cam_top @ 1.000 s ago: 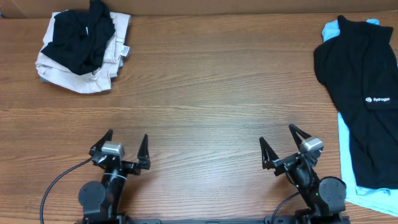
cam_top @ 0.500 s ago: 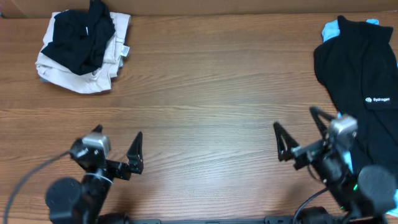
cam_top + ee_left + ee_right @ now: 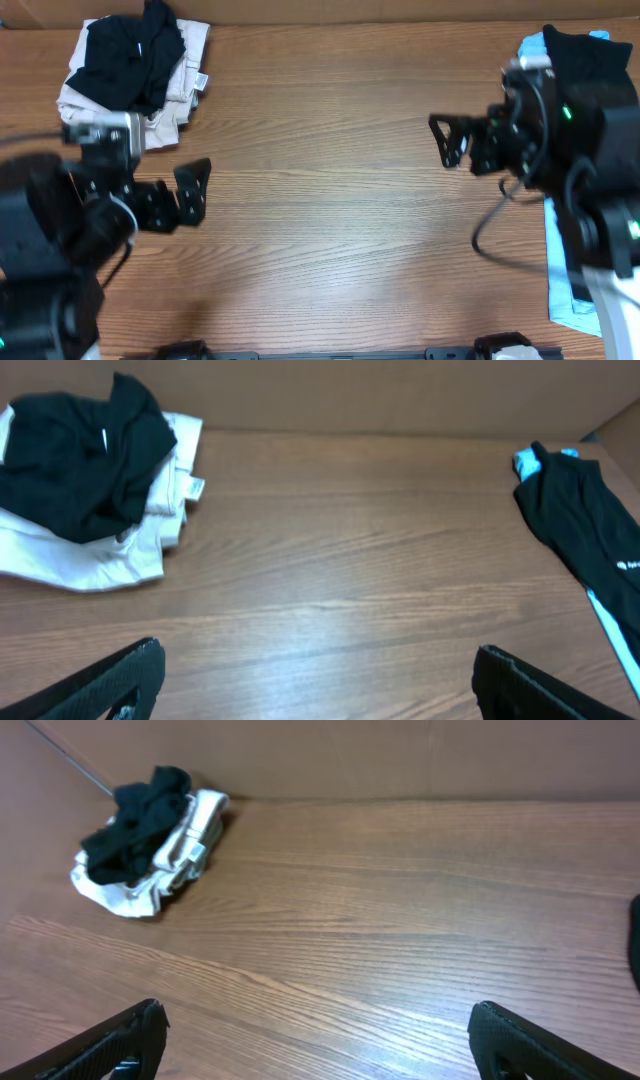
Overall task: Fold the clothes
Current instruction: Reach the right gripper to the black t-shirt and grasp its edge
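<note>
A crumpled black garment lies on a cream garment at the table's back left. The pile also shows in the left wrist view and in the right wrist view. A black shirt lies over a light blue garment at the right edge, and also shows in the left wrist view. My left gripper is open and empty, raised above the table near the pile. My right gripper is open and empty, raised just left of the black shirt.
The wooden table lies between the two piles. A brown cardboard wall runs along the table's back edge. Black cables hang from both arms.
Both arms have risen from near the front edge and moved toward the back. The left gripper now hangs near the pile, the right one beside the black shirt. The clothes have not moved.
</note>
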Robot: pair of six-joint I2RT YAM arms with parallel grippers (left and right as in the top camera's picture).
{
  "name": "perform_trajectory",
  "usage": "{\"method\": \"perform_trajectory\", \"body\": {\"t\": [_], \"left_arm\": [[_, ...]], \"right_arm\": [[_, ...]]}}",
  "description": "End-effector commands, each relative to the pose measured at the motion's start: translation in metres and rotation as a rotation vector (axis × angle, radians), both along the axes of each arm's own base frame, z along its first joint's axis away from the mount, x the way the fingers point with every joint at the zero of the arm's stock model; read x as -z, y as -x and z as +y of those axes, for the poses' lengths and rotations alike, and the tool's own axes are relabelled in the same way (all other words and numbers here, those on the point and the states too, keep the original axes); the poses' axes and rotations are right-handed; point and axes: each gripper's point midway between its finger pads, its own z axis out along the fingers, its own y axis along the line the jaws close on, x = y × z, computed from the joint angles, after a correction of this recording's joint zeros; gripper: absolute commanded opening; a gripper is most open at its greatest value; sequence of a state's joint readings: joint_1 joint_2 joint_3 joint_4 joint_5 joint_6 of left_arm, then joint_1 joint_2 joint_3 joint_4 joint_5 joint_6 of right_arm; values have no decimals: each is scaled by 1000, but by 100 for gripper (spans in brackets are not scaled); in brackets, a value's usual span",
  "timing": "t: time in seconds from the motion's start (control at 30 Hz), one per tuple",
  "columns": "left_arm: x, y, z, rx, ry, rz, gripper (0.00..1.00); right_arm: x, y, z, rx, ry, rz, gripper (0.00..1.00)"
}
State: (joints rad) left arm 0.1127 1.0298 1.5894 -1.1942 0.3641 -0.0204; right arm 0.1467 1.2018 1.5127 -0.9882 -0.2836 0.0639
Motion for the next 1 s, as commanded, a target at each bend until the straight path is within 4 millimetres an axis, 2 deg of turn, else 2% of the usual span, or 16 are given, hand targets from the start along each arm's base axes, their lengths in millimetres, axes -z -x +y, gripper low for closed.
{"method": "perform_trajectory", "body": {"t": [0.0,0.1,0.2,0.27,0.43,0.57,0.6,0.67,0.8,0.97], "left_arm": [[-12,-16,-1,41,-33,0,100],[4,-33,1,43,-24,62,100],[26,-49,5,30,-25,148,100],[41,-60,5,33,-4,204,100],[78,-86,5,48,26,328,100],[106,-102,6,50,35,408,99],[112,-105,7,51,36,427,95],[123,-111,7,58,33,453,91],[136,-124,8,60,35,466,99],[144,-139,9,62,32,452,100]], "right_arm": [[2,-21,3,-1,9,1,100],[23,-40,-4,44,52,50,100],[51,-59,-20,128,136,109,100],[73,-73,-36,213,202,156,100],[129,-103,-91,536,277,290,99],[170,-127,-119,635,271,353,92],[182,-133,-127,653,269,366,90],[202,-142,-141,681,271,388,87],[234,-157,-164,724,270,411,84],[268,-170,-186,723,305,430,75]]}}
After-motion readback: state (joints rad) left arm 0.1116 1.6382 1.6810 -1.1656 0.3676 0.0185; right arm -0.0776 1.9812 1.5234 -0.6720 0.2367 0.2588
